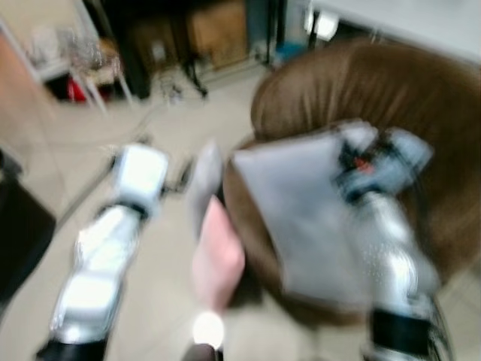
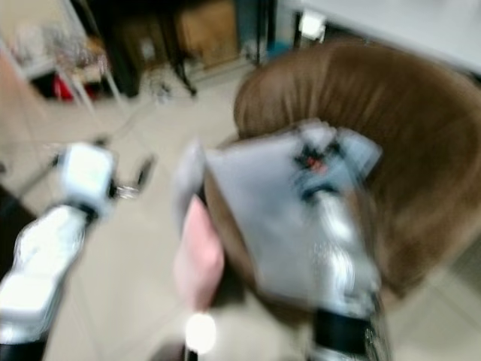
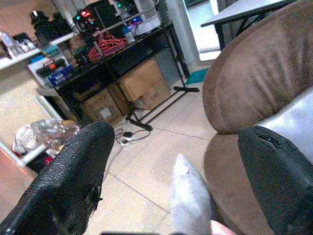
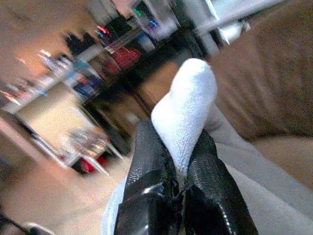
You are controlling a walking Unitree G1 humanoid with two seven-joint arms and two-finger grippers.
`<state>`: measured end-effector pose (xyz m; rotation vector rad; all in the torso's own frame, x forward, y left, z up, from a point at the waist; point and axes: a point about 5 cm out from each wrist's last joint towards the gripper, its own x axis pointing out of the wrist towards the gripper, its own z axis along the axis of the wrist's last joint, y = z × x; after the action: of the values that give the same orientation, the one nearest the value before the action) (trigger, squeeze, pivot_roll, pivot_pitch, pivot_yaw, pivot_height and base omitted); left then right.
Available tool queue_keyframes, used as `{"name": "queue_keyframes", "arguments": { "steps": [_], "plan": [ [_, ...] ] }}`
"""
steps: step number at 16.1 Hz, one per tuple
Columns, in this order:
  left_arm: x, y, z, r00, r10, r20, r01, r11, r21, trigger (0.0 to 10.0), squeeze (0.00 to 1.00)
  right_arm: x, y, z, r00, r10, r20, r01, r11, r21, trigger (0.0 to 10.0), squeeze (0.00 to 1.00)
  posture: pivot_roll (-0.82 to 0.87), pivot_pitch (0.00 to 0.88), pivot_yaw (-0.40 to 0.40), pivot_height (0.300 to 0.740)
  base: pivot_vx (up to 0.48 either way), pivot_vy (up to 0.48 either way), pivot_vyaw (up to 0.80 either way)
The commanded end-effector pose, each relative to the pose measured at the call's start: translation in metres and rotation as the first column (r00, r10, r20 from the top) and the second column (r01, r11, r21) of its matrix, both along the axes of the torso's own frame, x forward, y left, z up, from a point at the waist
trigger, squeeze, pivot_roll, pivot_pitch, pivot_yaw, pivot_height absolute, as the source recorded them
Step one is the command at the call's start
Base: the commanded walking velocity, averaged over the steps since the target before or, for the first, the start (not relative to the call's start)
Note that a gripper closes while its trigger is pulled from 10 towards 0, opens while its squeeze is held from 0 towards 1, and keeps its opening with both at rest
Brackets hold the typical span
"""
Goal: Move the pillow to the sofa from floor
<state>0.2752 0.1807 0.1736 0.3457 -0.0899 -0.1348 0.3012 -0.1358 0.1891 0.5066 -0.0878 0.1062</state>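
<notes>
Head views blurred; read shapes only. Your right gripper (image 4: 183, 171) has its two black, pebble-textured fingers (image 4: 146, 166) pinched tight on a corner of the pillow (image 1: 301, 218), and white fabric bulges up out of the pinch in a soft, rounded lump. The pillow is a flat, pale grey slab with smooth cloth, held up off the floor and tilted against the front of the sofa (image 1: 391, 98); you can see it overlapping the seat and lower backrest in the head views. Whether it rests on the seat cushion cannot be told through the blur.

The sofa is brown, with a suede-like nap, a fat rounded backrest and a curved seat edge.

Your left gripper (image 3: 181, 161) stands wide open, its fingers (image 3: 73, 181) thick, matte and dimpled, holding nothing. It sits over the tiled floor (image 3: 146, 161) just left of the sofa. Between those fingers you see one pointed grey corner of another cushion, close but not touched.

A pink, soft-looking shape (image 1: 216, 259) stands on the floor left of the sofa; what it is cannot be made out.

Behind: a dark shelf rack (image 3: 122, 49), cardboard boxes (image 3: 142, 83) under it, loose cables (image 3: 129, 137) on the tiles.
</notes>
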Motion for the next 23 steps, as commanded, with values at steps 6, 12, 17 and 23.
{"name": "queue_keyframes", "arguments": {
  "steps": [6, 12, 17, 23],
  "plan": [
    [0.000, -0.008, 0.001, 1.000, -0.013, 0.016, 0.013, 1.000, -0.010, 10.0, 0.00, -0.010, -0.021, -0.006, 0.997, -0.081, -0.012, 0.081, 0.997, 0.012, 10.0, 0.00, -0.10, 0.000, 0.071, 0.740, 0.000, 0.000, 0.00],
    [-0.002, -0.004, 0.007, 0.999, -0.027, 0.035, 0.028, 0.999, -0.023, 10.0, 0.00, -0.010, 0.012, -0.008, 0.989, 0.149, 0.008, -0.149, 0.988, -0.050, 10.0, 0.00, -0.06, 0.000, 0.059, 0.740, 0.000, 0.000, 0.00],
    [-0.004, -0.001, 0.007, 0.999, -0.026, 0.036, 0.026, 0.999, -0.019, 10.0, 0.00, -0.001, 0.022, -0.008, 0.978, 0.210, 0.010, -0.208, 0.975, -0.079, 10.0, 0.00, -0.05, 0.000, 0.048, 0.740, 0.196, 0.000, -0.32],
    [-0.007, -0.001, 0.006, 0.999, -0.018, 0.037, 0.019, 1.000, -0.021, 10.0, 0.00, -0.002, 0.027, -0.008, 0.966, 0.255, 0.036, -0.251, 0.963, -0.093, 10.0, 0.00, -0.04, 0.000, 0.032, 0.740, 0.252, 0.000, -0.53]
  ]
}}
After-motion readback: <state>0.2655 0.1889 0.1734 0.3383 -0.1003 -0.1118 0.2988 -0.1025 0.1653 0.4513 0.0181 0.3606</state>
